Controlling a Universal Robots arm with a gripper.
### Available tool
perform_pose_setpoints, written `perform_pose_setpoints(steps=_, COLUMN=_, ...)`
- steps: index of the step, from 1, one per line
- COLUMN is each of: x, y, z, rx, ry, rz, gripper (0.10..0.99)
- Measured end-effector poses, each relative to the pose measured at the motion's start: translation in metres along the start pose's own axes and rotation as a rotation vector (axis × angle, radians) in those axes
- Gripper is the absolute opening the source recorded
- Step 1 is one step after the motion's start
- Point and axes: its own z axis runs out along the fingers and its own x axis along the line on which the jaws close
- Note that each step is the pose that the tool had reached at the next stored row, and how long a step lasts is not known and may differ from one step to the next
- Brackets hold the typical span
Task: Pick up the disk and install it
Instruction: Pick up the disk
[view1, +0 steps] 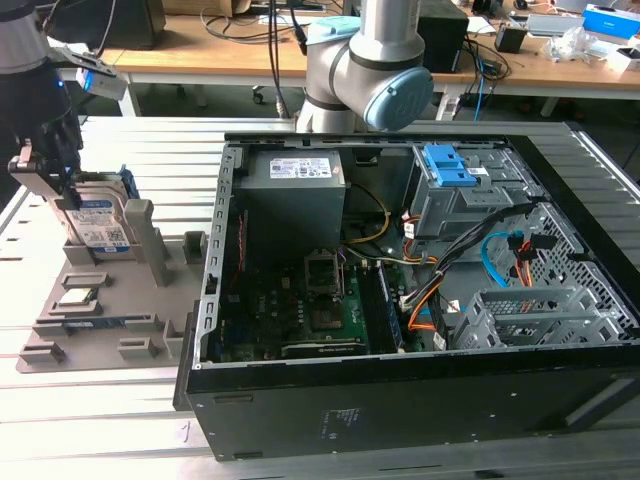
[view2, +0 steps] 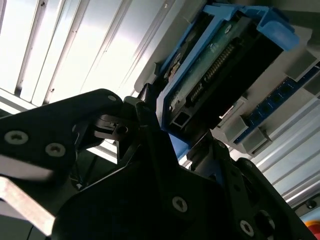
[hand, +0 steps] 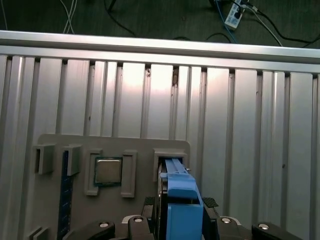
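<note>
The open computer case (view1: 420, 300) lies along the near edge of the bench (view1: 100, 420). Farther back, toward the exterior view's left edge, the tool (hand: 180, 202) pinches the disk (view1: 98, 222), which stands upright on the grey fixture plate (view1: 100, 320).

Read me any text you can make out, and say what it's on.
No text is legible.
Disk label: print too small to read.
Power supply sticker: print too small to read.
Case front wall: pale marking, blurred.
Chip top: no readable marking.
</note>
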Motion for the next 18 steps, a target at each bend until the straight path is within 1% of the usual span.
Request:
perform_pose_setpoints(steps=5, x=0.0000, y=0.0000, z=0.0005, rx=0.000, ry=0.0002, rz=0.000, gripper=0.482)
perform_pose_setpoints(steps=6, x=0.0000, y=0.0000, z=-0.0006, rx=0.000, ry=0.0008, rz=0.000, gripper=0.482)
perform_pose_setpoints(steps=8, x=-0.0001, y=0.0003, z=-0.0066, rx=0.000, ry=0.0027, rz=0.000, gripper=0.482)
perform_pose_setpoints(steps=9, x=-0.0001, y=0.0005, z=-0.0110, rx=0.000, ry=0.0038, rz=0.000, gripper=0.482)
perform_pose_setpoints(steps=10, x=-0.0002, y=0.0006, z=-0.0130, rx=0.000, ry=0.0045, rz=0.000, gripper=0.482)
perform_pose_setpoints(steps=15, x=-0.0002, y=0.0006, z=-0.0134, rx=0.000, ry=0.0050, rz=0.000, gripper=0.482)
perform_pose_setpoints(steps=16, x=-0.0002, y=0.0008, z=-0.0135, rx=0.004, ry=0.0054, rz=0.000, gripper=0.482)
perform_pose_setpoints(steps=17, x=-0.0003, y=0.0008, z=-0.0134, rx=0.012, ry=0.0059, rz=0.001, gripper=0.482)
perform_pose_setpoints(steps=18, x=-0.0002, y=0.0006, z=-0.0133, rx=0.016, ry=0.0060, rz=0.000, gripper=0.482)
